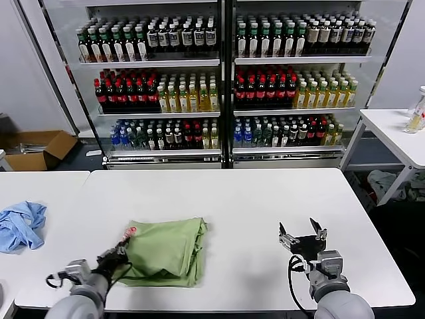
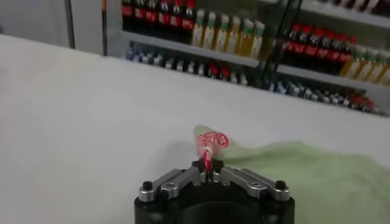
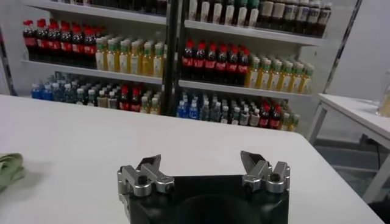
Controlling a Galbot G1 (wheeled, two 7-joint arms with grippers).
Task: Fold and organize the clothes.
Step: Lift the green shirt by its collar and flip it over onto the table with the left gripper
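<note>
The left gripper (image 1: 120,253) has its fingers pinched on the far-left corner of the folded shirt (image 1: 165,251) on the desk (image 1: 239,199), probably to fold it over, while the right gripper (image 1: 303,235) waits open, well apart.

Green shirt on white tabletop (image 1: 252,199)

Light green polo shirt (image 1: 166,251) — red-and-white print at its edge; light blue garment (image 1: 21,224) lies apart.

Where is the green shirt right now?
In the head view, the green shirt lies folded on the white table, front left, between the blue cloth and the open right gripper; the left gripper pinches its corner.
</note>
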